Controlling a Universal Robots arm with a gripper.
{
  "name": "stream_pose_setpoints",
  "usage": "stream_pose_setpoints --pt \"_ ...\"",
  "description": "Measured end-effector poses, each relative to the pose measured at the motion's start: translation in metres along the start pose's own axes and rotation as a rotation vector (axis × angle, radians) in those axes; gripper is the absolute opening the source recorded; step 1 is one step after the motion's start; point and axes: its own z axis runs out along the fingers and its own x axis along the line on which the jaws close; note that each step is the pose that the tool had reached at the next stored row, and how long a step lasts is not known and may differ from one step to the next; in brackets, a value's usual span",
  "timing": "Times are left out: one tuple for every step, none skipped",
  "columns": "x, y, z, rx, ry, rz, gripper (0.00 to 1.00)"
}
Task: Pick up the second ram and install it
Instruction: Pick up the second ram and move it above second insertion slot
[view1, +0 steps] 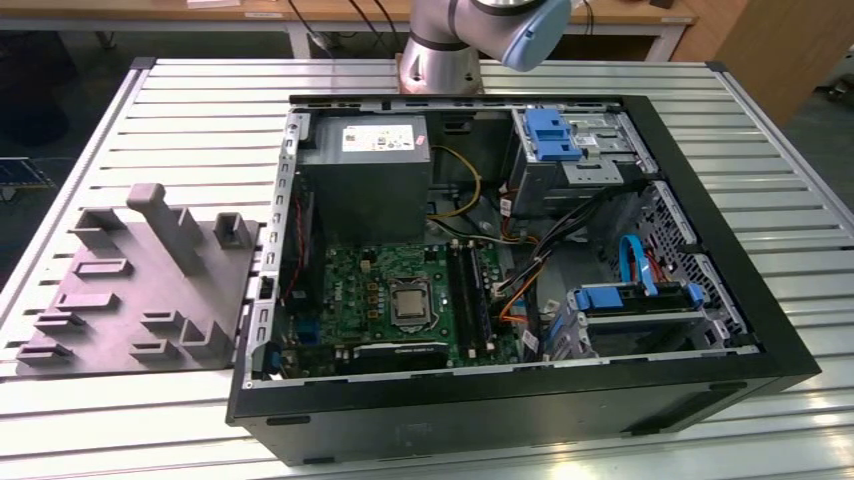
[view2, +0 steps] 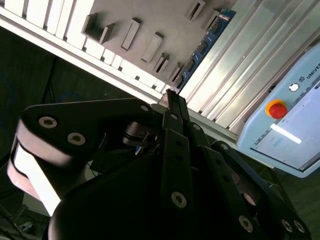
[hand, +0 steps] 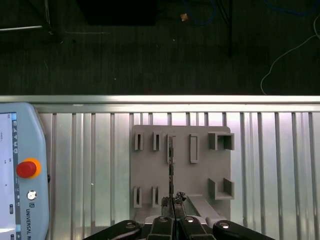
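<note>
Ribbed metal slats formed the bench in the exterior view. On it you had an open black computer case holding a green motherboard and a grey power-supply box. A grey fixture with raised blocks lay just beside the case, toward the exterior view's left. Your arm rose at the far side of the case.

In the second wrist view, your gripper had its black fingers drawn together with the second ram between them. Beyond their tips, the second ram stuck out above the grey fixture, showing a blue face with small chips. A pale teach pendant with a red button lay nearby.

In the first wrist view, the gripper hung above the grey fixture. Its closed tips held the second ram, which appeared as a thin dark line across the fixture. The teach pendant lay well apart from the fixture, and dark floor showed past the bench's edge.
</note>
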Motion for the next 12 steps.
stream_pose_setpoints --pt "0.0 0.0 -0.0002 0.0 0.0 0.0 0.11" --pt "0.0 0.0 -0.0002 0.0 -0.0001 0.0 0.11" --pt "0.0 0.0 -0.0002 0.0001 -0.0001 0.0 0.11" --pt "0.0 0.0 -0.0002 0.0 0.0 0.0 0.11" --pt "0.0 0.0 -0.0003 0.0 0.0 0.0 0.11" --pt "0.0 0.0 -0.0003 -0.0001 0.0 0.0 0.11" --pt "0.0 0.0 -0.0003 -0.0001 0.0 0.0 0.11" --pt "0.0 0.0 -0.0003 0.0 0.0 0.0 0.11" --pt "-0.0001 -0.0003 -0.0005 -0.0002 0.0001 0.0 0.11" --pt "-0.0001 -0.0011 -0.0006 -0.0003 0.0002 0.0 0.11" --pt "-0.0001 -0.0021 -0.0005 -0.0002 0.0001 0.0 0.11" --pt "-0.0001 -0.0033 -0.0005 -0.0001 0.0 0.0 0.11"
